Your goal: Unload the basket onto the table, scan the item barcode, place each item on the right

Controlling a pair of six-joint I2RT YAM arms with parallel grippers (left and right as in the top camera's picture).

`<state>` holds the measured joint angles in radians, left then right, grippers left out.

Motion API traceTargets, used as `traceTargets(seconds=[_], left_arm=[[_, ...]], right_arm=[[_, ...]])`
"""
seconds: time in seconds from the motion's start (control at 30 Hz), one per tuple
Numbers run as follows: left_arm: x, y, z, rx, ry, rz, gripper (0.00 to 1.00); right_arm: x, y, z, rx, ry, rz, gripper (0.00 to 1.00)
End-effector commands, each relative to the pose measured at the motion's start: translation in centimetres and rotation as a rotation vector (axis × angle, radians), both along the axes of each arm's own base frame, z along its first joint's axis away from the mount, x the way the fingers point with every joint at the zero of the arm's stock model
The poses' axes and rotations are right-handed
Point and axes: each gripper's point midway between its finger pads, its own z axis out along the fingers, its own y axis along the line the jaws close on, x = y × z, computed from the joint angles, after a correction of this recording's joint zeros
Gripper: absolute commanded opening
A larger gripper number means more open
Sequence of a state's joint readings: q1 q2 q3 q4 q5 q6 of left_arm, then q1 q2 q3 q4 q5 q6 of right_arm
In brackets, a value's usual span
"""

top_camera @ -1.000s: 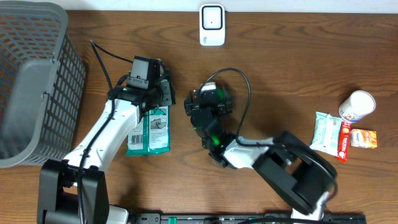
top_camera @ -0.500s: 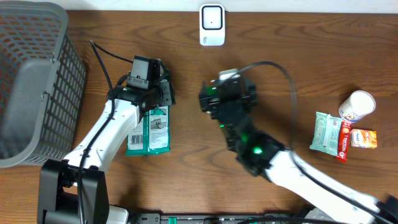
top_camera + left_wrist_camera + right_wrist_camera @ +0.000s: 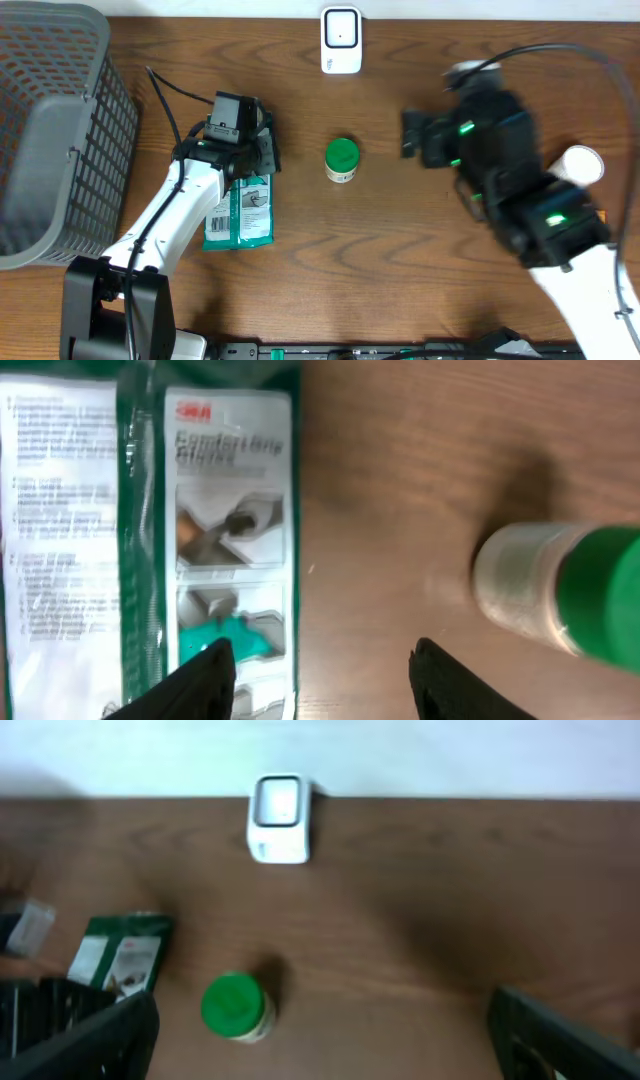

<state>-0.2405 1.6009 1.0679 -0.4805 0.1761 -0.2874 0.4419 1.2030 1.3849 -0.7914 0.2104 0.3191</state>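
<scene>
A small bottle with a green cap stands upright mid-table, below the white barcode scanner at the far edge. A green 3M packet lies flat to its left. My left gripper hovers open over the packet's top right corner; in the left wrist view one fingertip overlaps the packet and the bottle lies to the right. My right gripper, blurred, is open to the right of the bottle. Its wrist view shows the gripper wide open, with the bottle and scanner ahead.
A grey mesh basket fills the left end of the table. A white wipes pack, a red tube and an orange box lie at the right, with a white cup partly behind my right arm.
My right arm has swung from over the table's middle to the right, uncovering the green-capped bottle standing there. The left arm and packet have not moved.
</scene>
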Motion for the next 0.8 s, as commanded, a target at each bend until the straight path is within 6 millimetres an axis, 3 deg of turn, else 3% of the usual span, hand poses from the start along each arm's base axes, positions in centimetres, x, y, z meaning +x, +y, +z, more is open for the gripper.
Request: traceTargets(seconds=[0.0,0.2,0.37,0.47,0.57,0.73,0.77], left_arm=[[0.5,0.0,1.6,0.013,0.003,-0.002,0.56],[1.0,-1.1,6.6,0.012,-0.006,-0.025,0.56],[1.7,-4.1,9.8,0.009,-0.06,-0.113,0.57],[1.8,-6.5,9.9,0.008,-0.062,-0.17,0.57],[2.1,-8.2,8.8,0.026,-0.064,-0.204,0.57],[2.7,-7.7,7.3,0.094,-0.052,-0.182,0.58],[2.8,-7.2,7.3,0.097,-0.047,-0.173,0.58]], right_arm=[[0.0,-2.0,0.9,0.161,0.061,0.009,0.99],[0.6,-9.4,-0.6,0.255,0.138,-0.129,0.99],[0.1,-14.9,-2.7,0.278,0.212,-0.253,0.99],[-0.4,-17.3,-4.3,0.29,0.268,-0.32,0.99],[-0.4,-17.3,-5.2,0.311,0.303,-0.273,0.99],[-0.5,-19.2,-6.1,0.237,0.327,-0.342,0.99],[-0.5,-18.8,-6.1,0.273,0.332,-0.345,0.99]])
